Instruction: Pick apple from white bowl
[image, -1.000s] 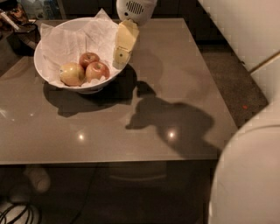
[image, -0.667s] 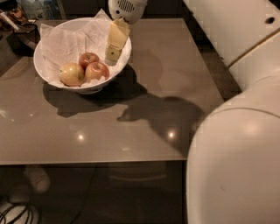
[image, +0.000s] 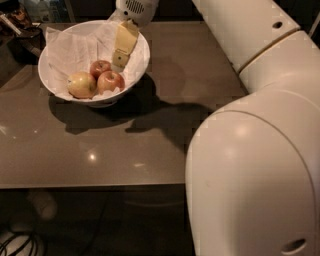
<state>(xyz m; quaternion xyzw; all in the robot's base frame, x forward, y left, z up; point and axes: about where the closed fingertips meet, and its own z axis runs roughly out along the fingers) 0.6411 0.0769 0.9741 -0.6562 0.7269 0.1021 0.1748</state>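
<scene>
The white bowl (image: 143, 59) stands at the back left of the table, lined with crumpled white paper. Three apples lie in it: a yellowish apple (image: 81, 84) at the front left, a red apple (image: 111, 81) beside it, and another red apple (image: 100, 67) behind them. My gripper (image: 120, 56) hangs down from its white wrist into the right part of the bowl, its yellowish tip just right of the rear red apple. It holds nothing that I can see.
The bowl sits on a grey-brown table (image: 100, 150). My bulky white arm (image: 250, 150) fills the right side of the view. Dark clutter (image: 20, 27) lies at the table's back left corner. Cables (image: 15, 245) lie on the floor below the front edge.
My gripper has moved left from the bowl's right rim to over its inside, closer to the apples. The arm now covers more of the right side. The apples have not moved.
</scene>
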